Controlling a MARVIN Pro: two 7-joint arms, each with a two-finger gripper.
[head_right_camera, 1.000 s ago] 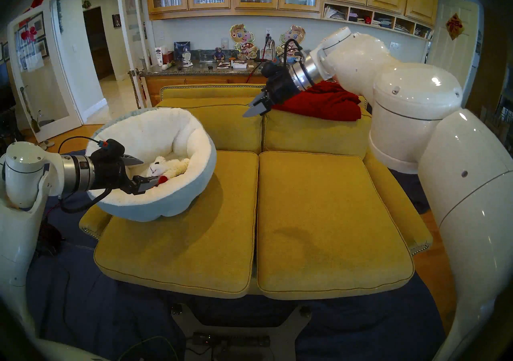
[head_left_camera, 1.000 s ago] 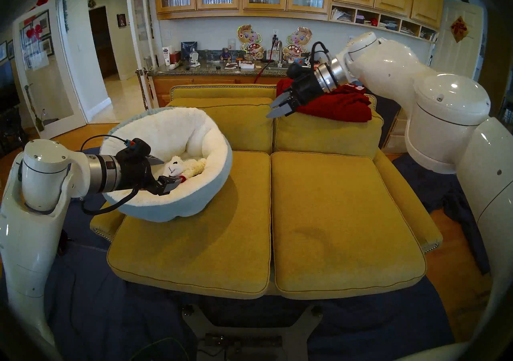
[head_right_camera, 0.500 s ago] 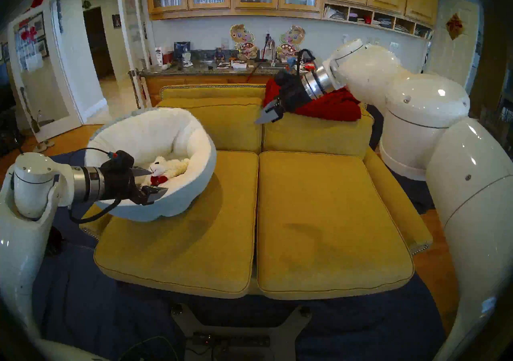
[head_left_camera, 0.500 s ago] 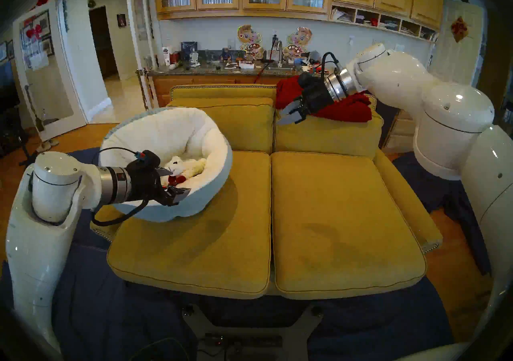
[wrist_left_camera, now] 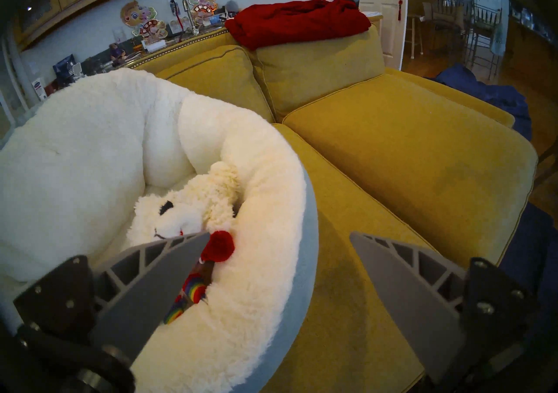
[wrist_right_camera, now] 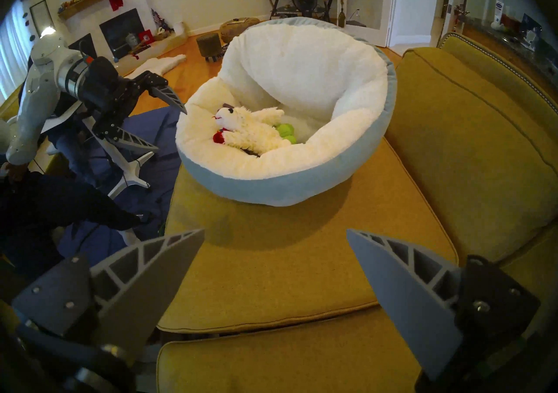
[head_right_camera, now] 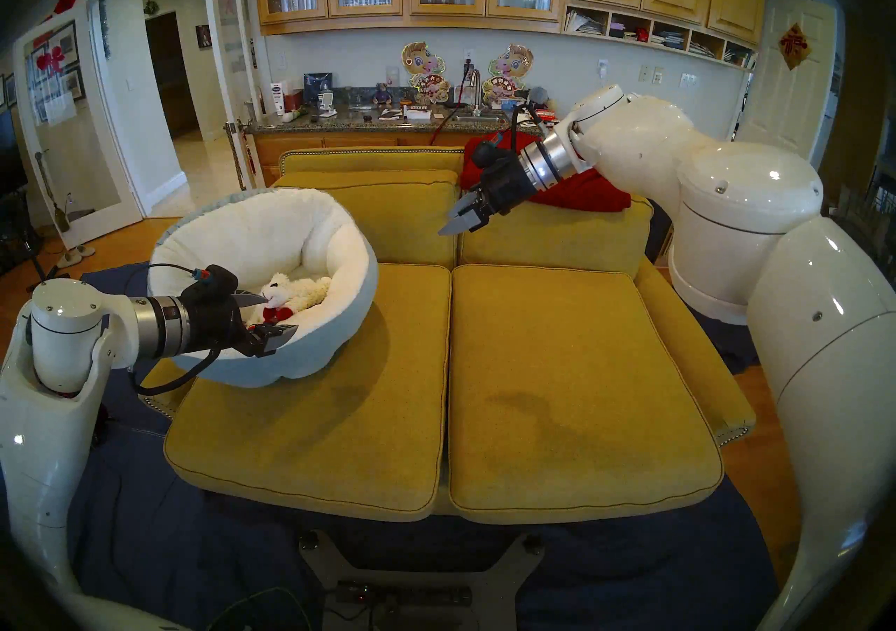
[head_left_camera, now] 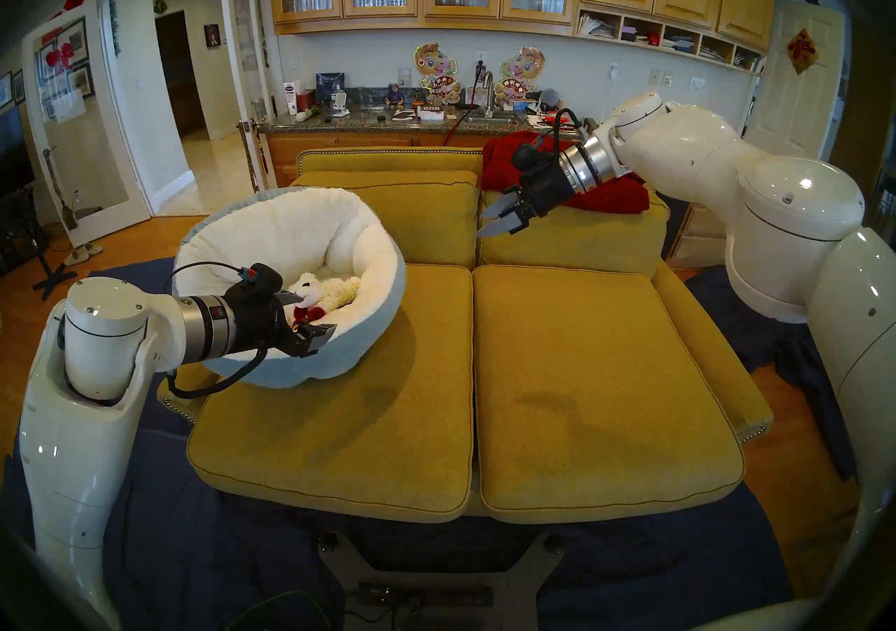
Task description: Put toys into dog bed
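The dog bed [head_left_camera: 291, 247] sat on the sofa's left seat cushion [head_left_camera: 339, 431], its high padded rim walling in the white lamb [head_left_camera: 329, 293] and a green toy [wrist_right_camera: 285, 132], so the bowl lay open only from above. The left gripper [head_left_camera: 310, 312] hung open across the near rim, blocking that side. The right seat cushion [head_left_camera: 596, 387] lay bare under the open right gripper [head_left_camera: 499, 220], with the red blanket [head_left_camera: 606, 188] heaped on the backrest behind it.

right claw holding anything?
No. In the right wrist view the right claw is open and empty, with only the yellow sofa cushion showing between its fingers.
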